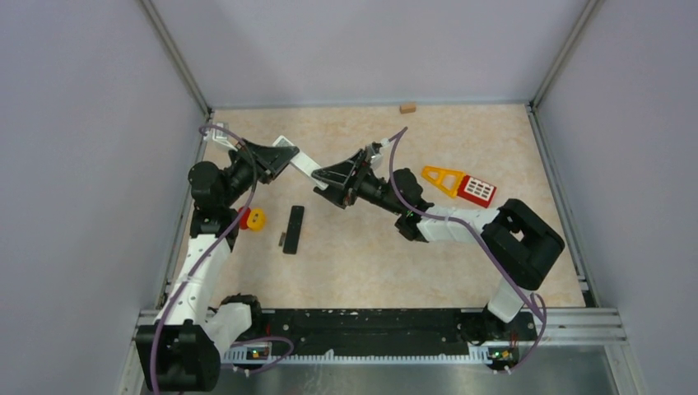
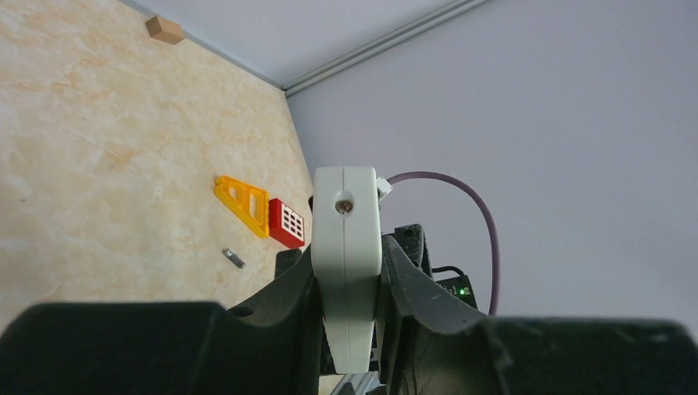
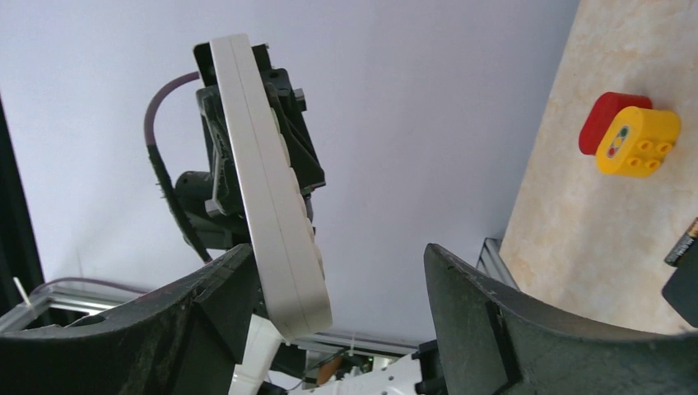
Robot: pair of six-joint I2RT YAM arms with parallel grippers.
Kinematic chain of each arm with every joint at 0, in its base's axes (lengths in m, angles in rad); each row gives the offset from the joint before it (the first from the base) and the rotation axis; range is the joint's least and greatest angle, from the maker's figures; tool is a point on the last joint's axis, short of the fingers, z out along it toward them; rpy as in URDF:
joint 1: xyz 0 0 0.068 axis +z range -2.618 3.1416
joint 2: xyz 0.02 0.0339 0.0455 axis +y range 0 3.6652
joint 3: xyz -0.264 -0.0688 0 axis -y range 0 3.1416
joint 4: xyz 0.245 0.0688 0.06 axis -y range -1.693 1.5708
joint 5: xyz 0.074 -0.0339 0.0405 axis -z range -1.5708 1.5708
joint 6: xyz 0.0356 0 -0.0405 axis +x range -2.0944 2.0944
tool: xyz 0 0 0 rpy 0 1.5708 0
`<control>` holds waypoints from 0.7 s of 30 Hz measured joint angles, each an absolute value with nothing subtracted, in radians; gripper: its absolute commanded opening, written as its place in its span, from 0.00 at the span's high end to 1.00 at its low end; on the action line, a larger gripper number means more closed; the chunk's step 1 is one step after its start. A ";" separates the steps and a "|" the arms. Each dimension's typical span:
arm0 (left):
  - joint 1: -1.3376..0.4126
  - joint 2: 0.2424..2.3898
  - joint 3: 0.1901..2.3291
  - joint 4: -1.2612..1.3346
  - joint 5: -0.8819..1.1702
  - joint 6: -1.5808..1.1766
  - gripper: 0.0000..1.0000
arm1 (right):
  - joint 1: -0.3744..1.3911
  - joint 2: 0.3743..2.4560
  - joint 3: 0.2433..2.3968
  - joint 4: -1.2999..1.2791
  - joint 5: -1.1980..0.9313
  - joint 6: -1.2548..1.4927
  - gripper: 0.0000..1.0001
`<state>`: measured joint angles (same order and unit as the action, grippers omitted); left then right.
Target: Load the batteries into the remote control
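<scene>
My left gripper (image 2: 348, 262) is shut on a white remote control (image 2: 346, 206), held edge-on above the table. From above, the remote (image 1: 298, 159) sticks out of the left gripper (image 1: 278, 160) towards the right gripper (image 1: 331, 178). My right gripper (image 3: 339, 262) is open wide, and the remote's free end (image 3: 272, 206) lies close by its left finger. A battery (image 2: 234, 257) lies on the table near the toys. A black remote (image 1: 293, 228) lies flat mid-table with a small dark piece (image 1: 281, 239) beside it, possibly a battery.
A red-and-yellow toy block (image 1: 252, 218) sits by the left arm. A yellow frame joined to a red grid block (image 1: 461, 184) lies to the right. A small wooden block (image 1: 407, 107) sits at the back wall. Grey walls and metal rails enclose the table.
</scene>
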<state>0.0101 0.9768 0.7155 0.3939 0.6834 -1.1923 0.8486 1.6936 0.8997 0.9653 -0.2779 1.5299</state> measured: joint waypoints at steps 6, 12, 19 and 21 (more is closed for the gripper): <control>0.007 0.963 0.699 0.418 0.679 -1.218 1.00 | 0.849 1.694 0.923 1.002 -0.257 1.534 0.26; 0.007 0.940 0.695 0.440 0.666 -1.233 1.00 | 0.848 1.712 1.011 0.992 -0.268 1.538 0.52; 0.007 0.919 0.692 0.440 0.657 -1.260 1.00 | 0.848 1.716 1.015 0.977 -0.274 1.529 0.78; 0.008 0.919 0.692 0.431 0.650 -1.290 1.00 | 0.848 1.716 1.015 0.987 -0.277 1.511 0.84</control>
